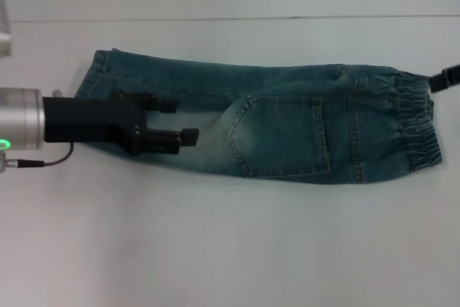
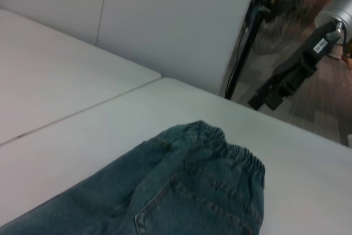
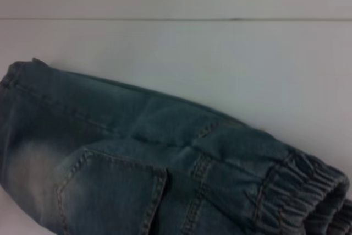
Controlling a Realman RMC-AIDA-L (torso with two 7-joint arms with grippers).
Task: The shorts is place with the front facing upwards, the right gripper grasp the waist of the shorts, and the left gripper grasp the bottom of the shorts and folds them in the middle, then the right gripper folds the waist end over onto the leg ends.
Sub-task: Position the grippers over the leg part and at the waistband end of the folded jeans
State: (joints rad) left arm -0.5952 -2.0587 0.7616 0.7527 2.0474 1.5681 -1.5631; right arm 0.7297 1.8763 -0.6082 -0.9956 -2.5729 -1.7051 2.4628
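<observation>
I'm seeing the shorts (image 1: 287, 124) lying lengthwise, waist (image 1: 417, 124) toward my right gripper (image 1: 445, 77), state unclear; left gripper (image 1: 176, 120) is hovering open over the leg end.

faded denim cloth shorts (image 1: 287, 124), smooth matt white table (image 1: 215, 249), matt black left gripper (image 1: 172, 120)
</observation>
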